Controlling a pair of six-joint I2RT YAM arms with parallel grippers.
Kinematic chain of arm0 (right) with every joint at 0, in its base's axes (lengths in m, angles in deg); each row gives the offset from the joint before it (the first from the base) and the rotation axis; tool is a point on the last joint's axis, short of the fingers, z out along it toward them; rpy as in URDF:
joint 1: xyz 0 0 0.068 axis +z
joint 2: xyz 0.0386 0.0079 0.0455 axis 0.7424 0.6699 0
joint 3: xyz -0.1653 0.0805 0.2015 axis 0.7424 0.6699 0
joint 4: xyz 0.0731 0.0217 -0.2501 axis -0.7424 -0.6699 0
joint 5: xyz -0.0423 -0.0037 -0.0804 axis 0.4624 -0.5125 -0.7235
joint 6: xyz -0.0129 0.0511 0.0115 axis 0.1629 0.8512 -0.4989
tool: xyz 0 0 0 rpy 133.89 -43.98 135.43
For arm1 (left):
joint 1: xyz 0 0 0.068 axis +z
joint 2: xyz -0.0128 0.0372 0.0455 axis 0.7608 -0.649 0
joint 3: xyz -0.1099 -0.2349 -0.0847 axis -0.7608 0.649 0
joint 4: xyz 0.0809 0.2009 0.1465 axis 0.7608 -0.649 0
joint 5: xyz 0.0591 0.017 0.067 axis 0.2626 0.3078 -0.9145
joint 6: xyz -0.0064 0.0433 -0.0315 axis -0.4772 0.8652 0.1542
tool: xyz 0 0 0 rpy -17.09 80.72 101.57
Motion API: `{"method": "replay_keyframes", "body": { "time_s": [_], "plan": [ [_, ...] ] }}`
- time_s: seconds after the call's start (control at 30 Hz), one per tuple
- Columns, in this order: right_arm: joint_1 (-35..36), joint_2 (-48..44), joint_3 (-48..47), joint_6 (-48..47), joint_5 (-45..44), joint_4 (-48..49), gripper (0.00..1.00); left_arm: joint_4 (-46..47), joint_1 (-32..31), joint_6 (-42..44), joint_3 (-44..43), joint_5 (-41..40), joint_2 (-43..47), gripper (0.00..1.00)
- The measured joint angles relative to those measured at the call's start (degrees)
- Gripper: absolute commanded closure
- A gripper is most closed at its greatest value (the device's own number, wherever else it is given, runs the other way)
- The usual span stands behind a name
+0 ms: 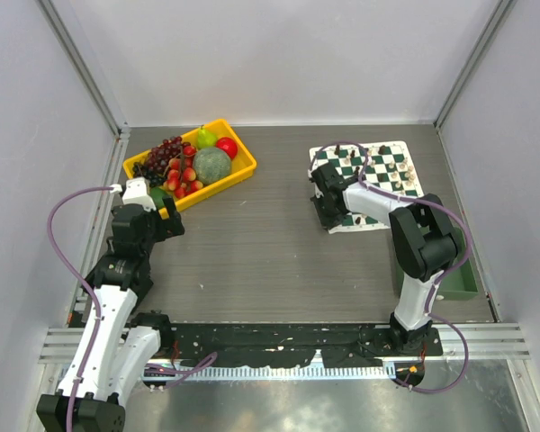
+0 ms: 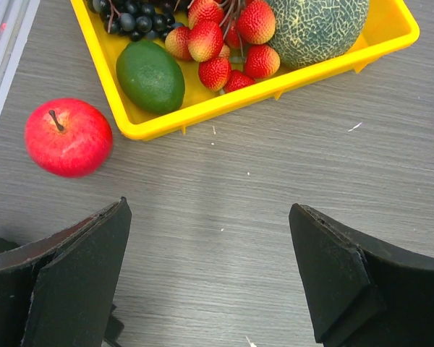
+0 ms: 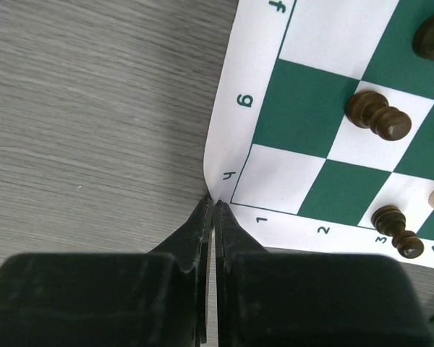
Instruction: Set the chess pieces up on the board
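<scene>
The board (image 1: 401, 183) is a green and white checkered mat lying at the back right of the table. Several small dark and cream chess pieces (image 1: 384, 149) stand or lie on it. In the right wrist view, dark pieces (image 3: 377, 116) stand upright on the board (image 3: 302, 95). My right gripper (image 3: 213, 204) is shut on the board's white corner, which curls up between its fingertips. It sits at the board's near left corner (image 1: 328, 212). My left gripper (image 2: 210, 210) hangs open and empty over bare table, near the yellow tray (image 1: 166, 220).
A yellow tray (image 1: 243, 168) of fruit sits at the back left. Its near rim (image 2: 275, 90) shows in the left wrist view, with a red apple (image 2: 69, 137) on the table beside it. A plain green tray (image 1: 463, 281) lies by the right wall.
</scene>
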Motion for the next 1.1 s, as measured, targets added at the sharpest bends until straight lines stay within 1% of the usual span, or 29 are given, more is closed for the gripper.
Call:
{"method": "replay_keyframes", "body": {
  "time_s": [0.6, 1.1],
  "plan": [
    [7.67, 0.61, -0.57, 1.88, 0.13, 1.18, 0.95, -0.04, 0.0, 0.02, 0.22, -0.61, 0.0, 0.01],
    [13.7, 0.35, 0.5, 5.09, 3.67, 4.33, 0.95, -0.13, 0.0, 0.0, 0.57, -0.61, 1.68, 0.01]
  ]
}}
